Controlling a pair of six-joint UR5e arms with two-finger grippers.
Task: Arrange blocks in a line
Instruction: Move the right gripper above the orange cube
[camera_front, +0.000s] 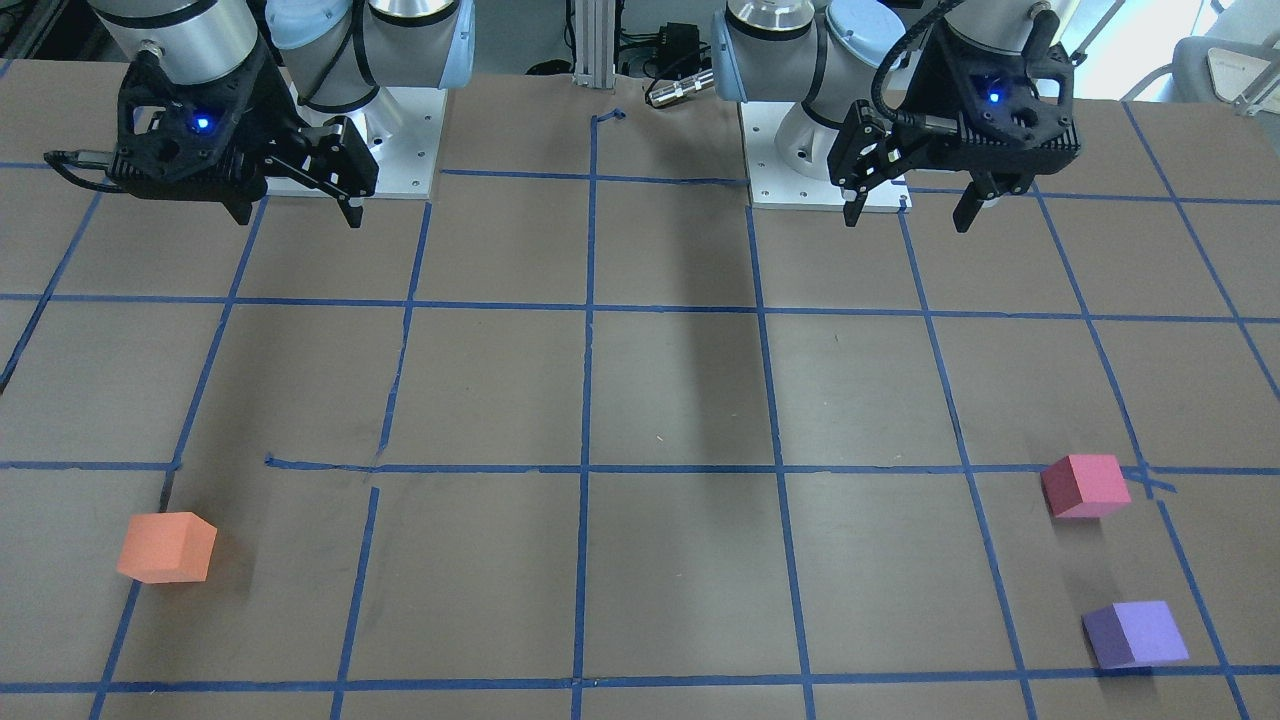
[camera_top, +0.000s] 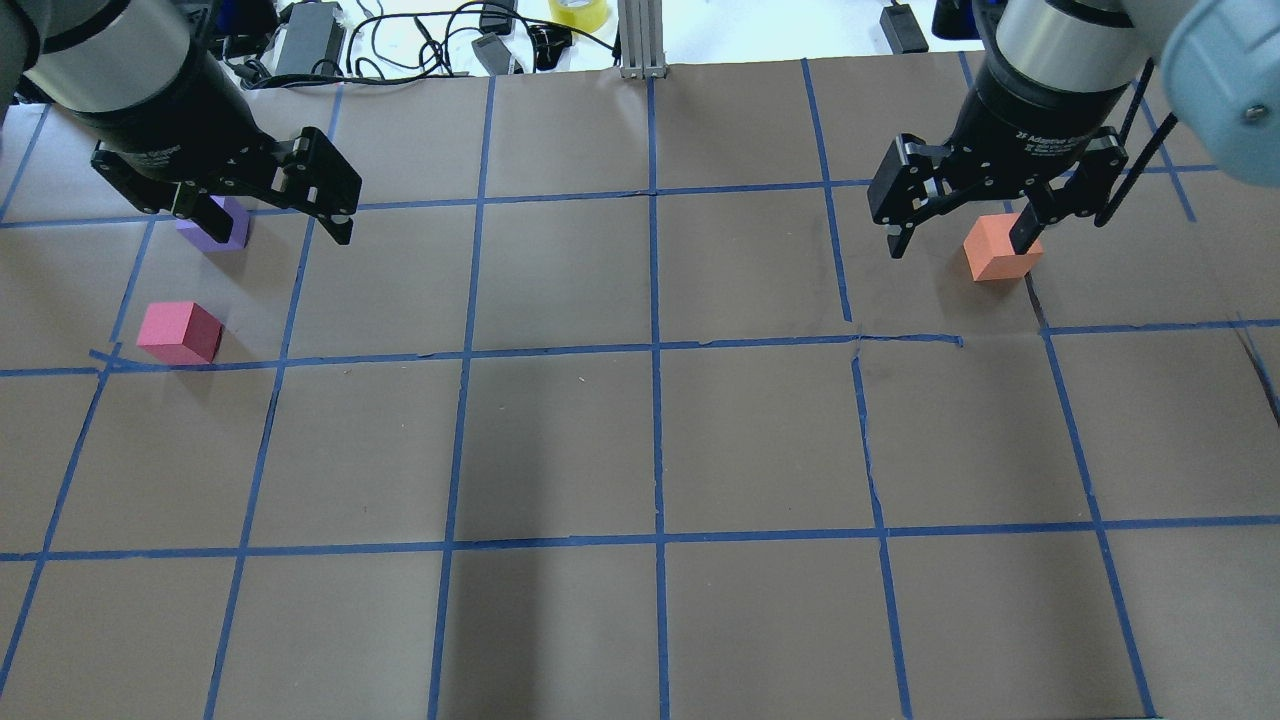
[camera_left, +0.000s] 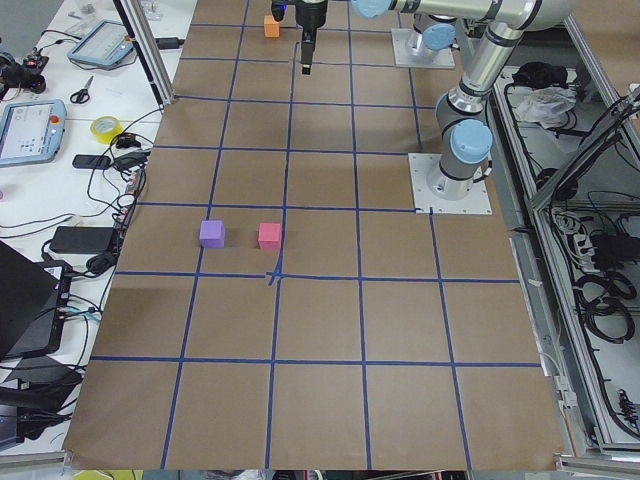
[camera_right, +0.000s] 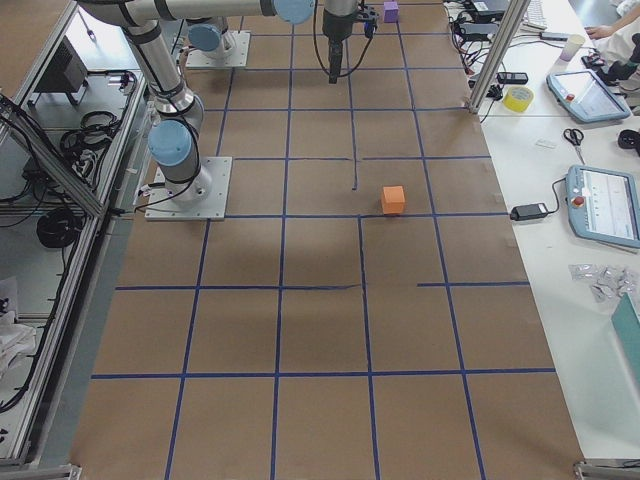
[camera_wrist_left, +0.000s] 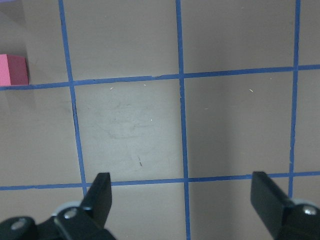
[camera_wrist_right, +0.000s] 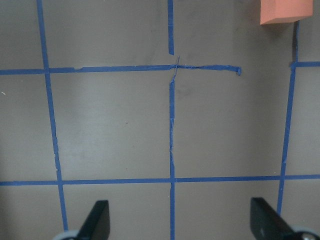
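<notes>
The orange block (camera_front: 167, 547) lies on the robot's right side of the table, also in the overhead view (camera_top: 1000, 250) and at the top edge of the right wrist view (camera_wrist_right: 280, 11). The pinkish-red block (camera_front: 1085, 486) and the purple block (camera_front: 1135, 634) lie close together on the robot's left side. In the overhead view the pinkish-red block (camera_top: 180, 332) shows whole and the purple block (camera_top: 215, 222) is partly hidden by my left gripper (camera_top: 262, 215). Both grippers, left (camera_front: 910, 210) and right (camera_front: 300, 210), hang open and empty above the table, back near the bases.
The table is brown paper with a blue tape grid (camera_front: 585, 468). The two arm base plates (camera_front: 395, 140) (camera_front: 800, 160) sit at the robot's edge. Cables and a yellow tape roll (camera_top: 578, 12) lie beyond the far edge. Tablets (camera_right: 605, 205) lie on a side bench.
</notes>
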